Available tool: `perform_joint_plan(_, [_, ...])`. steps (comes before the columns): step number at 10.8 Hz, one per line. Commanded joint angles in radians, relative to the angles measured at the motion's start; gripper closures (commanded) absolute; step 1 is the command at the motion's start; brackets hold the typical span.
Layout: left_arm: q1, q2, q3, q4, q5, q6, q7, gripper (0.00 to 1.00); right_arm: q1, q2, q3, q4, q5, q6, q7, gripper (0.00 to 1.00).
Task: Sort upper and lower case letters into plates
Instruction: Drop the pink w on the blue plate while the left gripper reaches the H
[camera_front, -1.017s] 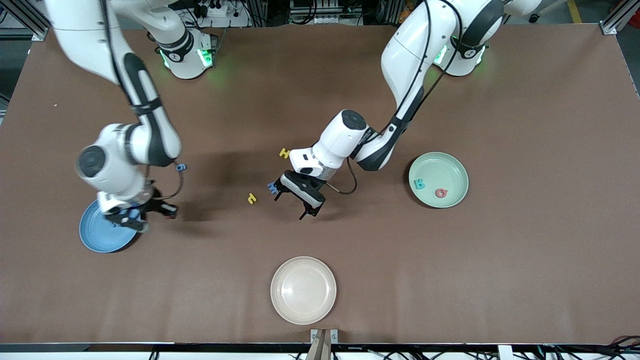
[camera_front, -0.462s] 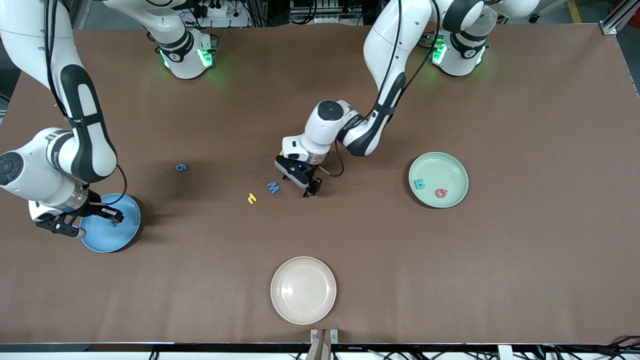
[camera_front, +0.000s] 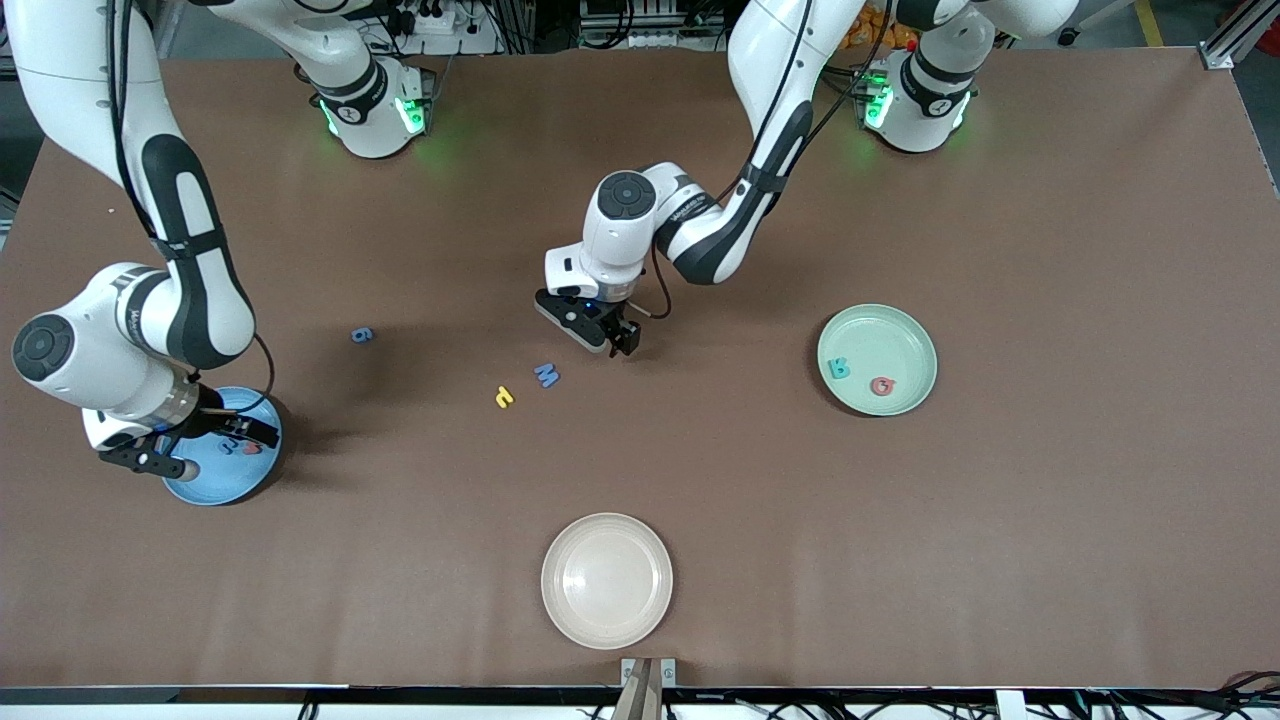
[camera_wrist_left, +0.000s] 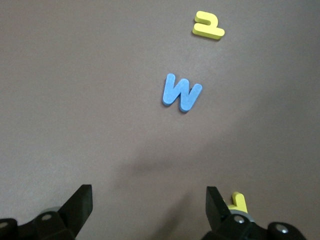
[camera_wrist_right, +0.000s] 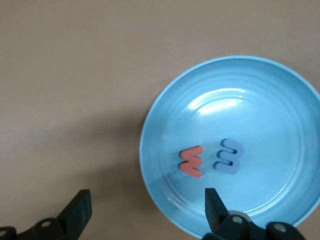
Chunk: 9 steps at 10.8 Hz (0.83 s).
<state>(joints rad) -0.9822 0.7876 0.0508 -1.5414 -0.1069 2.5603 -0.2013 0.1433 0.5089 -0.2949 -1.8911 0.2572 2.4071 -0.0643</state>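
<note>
The blue plate (camera_front: 215, 490) lies at the right arm's end and holds a red letter (camera_wrist_right: 191, 161) and a blue letter (camera_wrist_right: 228, 156). My right gripper (camera_front: 195, 448) hangs open and empty over its rim (camera_wrist_right: 145, 210). The mint green plate (camera_front: 915, 340) holds a teal letter (camera_front: 839, 368) and a red G (camera_front: 881, 385). My left gripper (camera_front: 598, 328) is open and empty, low over the table's middle (camera_wrist_left: 148, 210). A yellow letter (camera_wrist_left: 239, 201) lies on the table below one of its fingers. A blue M (camera_front: 546, 375), a small yellow letter (camera_front: 504, 397) and a small blue letter (camera_front: 362, 335) lie loose.
A cream-white plate (camera_front: 607, 580) stands empty near the front edge. Both arms' bases stand at the back edge. The brown table top carries nothing else.
My left gripper has moved away from the front camera and now covers the yellow letter in the front view. My right gripper shifted over the blue plate, where a red letter now shows.
</note>
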Motion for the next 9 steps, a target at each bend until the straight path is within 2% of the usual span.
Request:
perform_joint_plan(1, [-0.039, -0.004, 0.015, 0.075, 0.027, -0.168, -0.021, 0.0, 0.021, -0.01, -0.001, 0.012, 0.008, -0.078, 0.044, 0.0])
perform_joint_plan(2, [-0.049, 0.005, 0.015, 0.113, 0.071, -0.237, -0.023, 0.0, 0.034, -0.026, -0.001, 0.007, 0.008, -0.126, 0.061, 0.0])
perform_joint_plan(3, [-0.056, 0.007, 0.011, 0.118, 0.11, -0.247, -0.033, 0.0, 0.05, -0.055, -0.001, -0.035, 0.008, -0.143, 0.076, 0.0])
perform_joint_plan(5, [-0.061, 0.034, 0.014, 0.141, 0.113, -0.244, -0.046, 0.0, 0.065, -0.12, -0.003, -0.141, 0.008, -0.123, 0.089, 0.0])
perform_joint_plan(6, [-0.062, 0.054, 0.012, 0.154, 0.113, -0.243, -0.049, 0.0, 0.065, -0.159, -0.003, -0.207, 0.008, -0.099, 0.107, 0.0])
perform_joint_plan(8, [-0.073, 0.103, 0.014, 0.182, 0.112, -0.18, -0.064, 0.0, 0.09, -0.257, -0.003, -0.391, 0.008, 0.043, 0.13, 0.0])
perform_joint_plan(9, [-0.085, 0.125, 0.015, 0.208, 0.112, -0.157, -0.107, 0.0, 0.1, -0.276, -0.003, -0.434, 0.008, 0.079, 0.173, 0.0])
